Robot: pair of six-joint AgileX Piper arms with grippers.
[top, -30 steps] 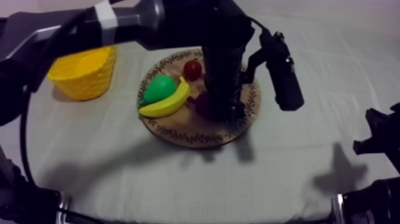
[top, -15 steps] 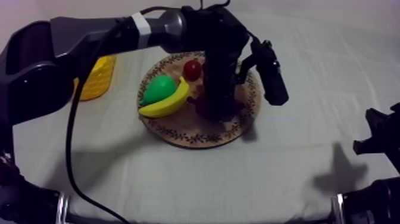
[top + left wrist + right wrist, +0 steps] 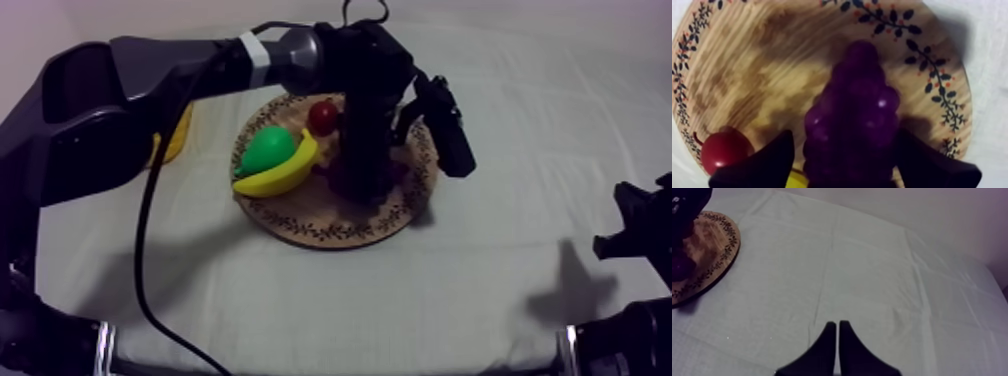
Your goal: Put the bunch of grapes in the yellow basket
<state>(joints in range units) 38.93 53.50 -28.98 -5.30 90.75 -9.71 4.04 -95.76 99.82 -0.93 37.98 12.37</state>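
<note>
The purple bunch of grapes lies on the round wooden board between the spread fingers of my left gripper. A thin gap shows beside one finger. From above, my left gripper points straight down over the board and covers most of the grapes. The yellow basket peeks out from behind the left arm at the back left. My right gripper hangs shut over bare cloth, off to the board's right.
A green pear, a banana and a small red fruit share the board's left half. The red fruit sits close beside one left finger. The right arm rests at the table's right edge.
My left arm has swung over and now hides most of the basket. Its gripper has sunk lower over the grapes. The right arm has stayed still.
</note>
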